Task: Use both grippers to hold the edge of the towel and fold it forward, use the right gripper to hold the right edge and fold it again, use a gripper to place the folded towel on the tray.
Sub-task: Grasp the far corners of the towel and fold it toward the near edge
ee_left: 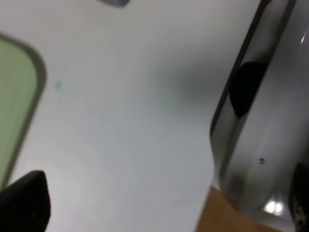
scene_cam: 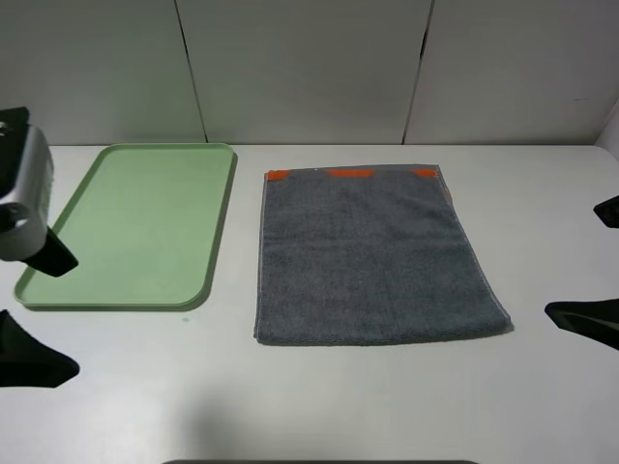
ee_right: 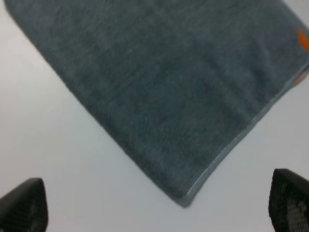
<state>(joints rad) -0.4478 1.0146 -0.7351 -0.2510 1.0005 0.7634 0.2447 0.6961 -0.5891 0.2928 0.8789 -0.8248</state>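
left gripper cropped, right gripper cropped

Left arm: rounded silver-grey shell, glossy close up, with a black oval patch and a small bright glint; a black part sits above it. Left jaws: matte black, tapering to blunt wedge tips. Right jaws: same black wedges; close up their fingers carry a fine woven, carbon-like texture.
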